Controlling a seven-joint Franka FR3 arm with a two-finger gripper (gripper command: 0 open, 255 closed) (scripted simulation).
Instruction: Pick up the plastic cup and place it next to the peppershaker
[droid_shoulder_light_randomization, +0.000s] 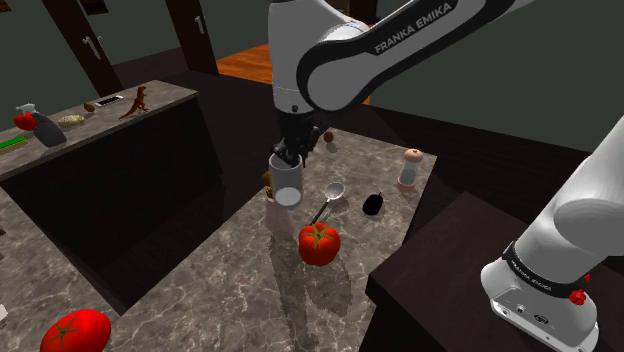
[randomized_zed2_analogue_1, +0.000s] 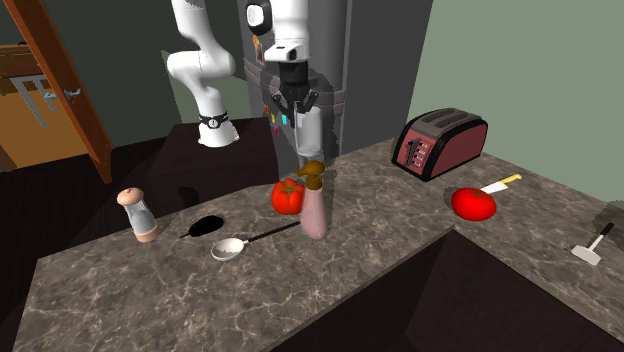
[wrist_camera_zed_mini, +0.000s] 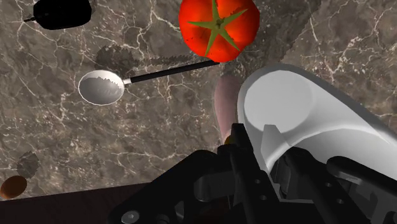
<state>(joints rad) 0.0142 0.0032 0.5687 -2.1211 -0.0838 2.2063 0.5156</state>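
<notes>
Marbled dark counter (droid_shoulder_light_randomization: 232, 280) lies below the pincer (droid_shoulder_light_randomization: 287, 157), which is clamped on the rim of the white cup (droid_shoulder_light_randomization: 287, 184) and holds it upright in the air. Just under the cup stands a pink bottle (randomized_zed2_analogue_1: 314, 208). A tomato (droid_shoulder_light_randomization: 319, 243) and a spoon (droid_shoulder_light_randomization: 331, 192) lie nearby. Well apart, toward the shoulder view's right, stands the peppershaker (droid_shoulder_light_randomization: 409, 170).

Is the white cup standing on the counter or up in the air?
Up in the air. The gripper clasps the white cup at its rim, and it hangs clear above the counter and the pink bottle.
</notes>
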